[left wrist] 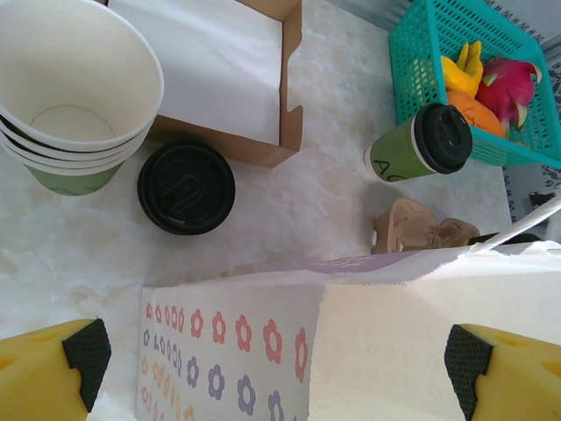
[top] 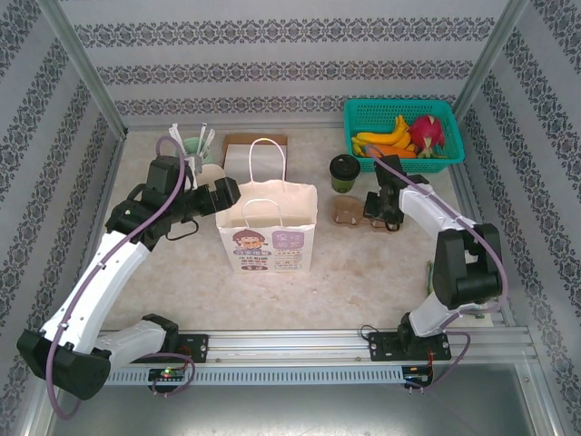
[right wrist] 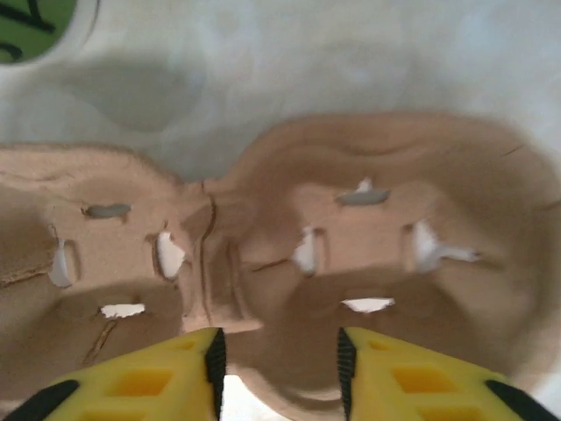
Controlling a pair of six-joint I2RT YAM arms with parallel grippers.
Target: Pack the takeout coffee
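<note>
- The takeout coffee (top: 344, 173) stands upright toward the surface's far edge, right of centre. It is just beyond the pulp carrier (top: 349, 211), near the teal basket (top: 404, 136), and not yet packed.
- Right jaws: parted part-way, low over the carrier's near rim, grasping nothing I can see.
- Left jaws: released wide at the left side of the paper bag (top: 268, 232) mouth.
- Risk: I judge that reaching across the carrier could shove it into the cup and tip it.
- Risk: the bag looks light, so a nudge could fold its mouth. Its handles (top: 261, 211) arch over the opening.
- The stacked cups (left wrist: 74, 96) and loose lid (left wrist: 186, 187) sit far-left, apart from the coffee.
</note>
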